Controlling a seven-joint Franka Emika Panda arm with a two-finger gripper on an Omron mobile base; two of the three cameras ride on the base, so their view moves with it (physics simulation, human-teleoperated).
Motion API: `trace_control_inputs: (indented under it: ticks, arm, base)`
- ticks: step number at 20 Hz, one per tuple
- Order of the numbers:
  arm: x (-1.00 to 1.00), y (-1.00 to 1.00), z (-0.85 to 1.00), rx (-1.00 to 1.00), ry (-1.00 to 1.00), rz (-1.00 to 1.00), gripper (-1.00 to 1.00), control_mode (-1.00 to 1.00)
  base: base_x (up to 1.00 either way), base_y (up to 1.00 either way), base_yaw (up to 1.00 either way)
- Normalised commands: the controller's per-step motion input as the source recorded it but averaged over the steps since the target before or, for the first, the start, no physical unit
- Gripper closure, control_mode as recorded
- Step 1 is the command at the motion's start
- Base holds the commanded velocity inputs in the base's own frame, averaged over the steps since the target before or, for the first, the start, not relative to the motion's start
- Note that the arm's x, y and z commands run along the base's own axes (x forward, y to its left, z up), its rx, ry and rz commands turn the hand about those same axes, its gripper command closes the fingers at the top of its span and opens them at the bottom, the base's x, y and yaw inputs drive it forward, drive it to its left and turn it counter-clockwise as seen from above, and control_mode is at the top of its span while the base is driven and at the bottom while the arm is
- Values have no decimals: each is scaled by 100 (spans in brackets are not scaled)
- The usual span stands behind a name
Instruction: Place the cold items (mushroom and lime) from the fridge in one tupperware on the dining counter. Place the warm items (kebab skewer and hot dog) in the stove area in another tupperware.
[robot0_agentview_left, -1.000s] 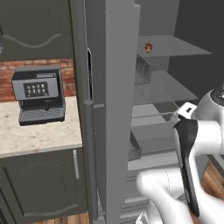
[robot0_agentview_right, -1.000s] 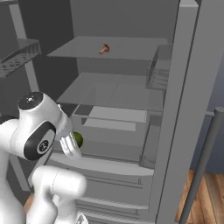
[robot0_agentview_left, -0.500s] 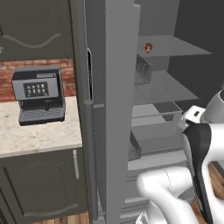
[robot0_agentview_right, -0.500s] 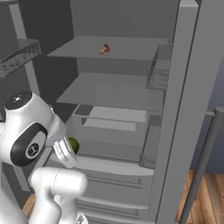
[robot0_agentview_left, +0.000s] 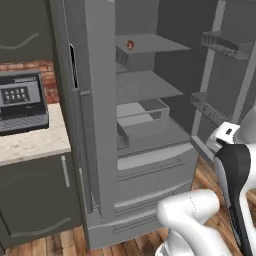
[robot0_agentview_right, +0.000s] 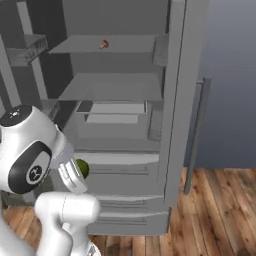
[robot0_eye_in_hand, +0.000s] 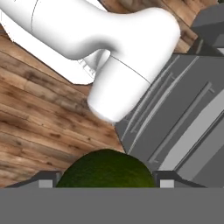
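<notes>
- Grey open fridge fills the middle of both base views, with wood-plank floor at lower right of the right base view and a black coffee machine on the pale stone table at far left of the left base view.
- Small brown mushroom sits on the top fridge shelf, upper middle of the frame, not yet collected.
- Round dark-green lime lies between the fingers of the hand, bottom centre of the hand view; the jaws stand wide around it, so it looks held.
- In the right base view the lime shows at lower left, clear of the fridge.
- Progress, as I judge it: early. Lime in hand but not delivered; mushroom, skewer and hot dog all remain.
</notes>
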Motion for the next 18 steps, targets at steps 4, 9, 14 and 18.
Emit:
trace_control_inputs:
  ticks: [4,9,14,18]
  arm:
    - [0,0,0,0,0,0,100,100]
    - [0,0,0,0,0,0,100,100]
    - [0,0,0,0,0,0,100,100]
    - [0,0,0,0,0,0,100,100]
  base:
    - [-29,-28,-55]
    - [-2,-38,-59]
    - [0,-48,-57]
    - [3,-47,-61]
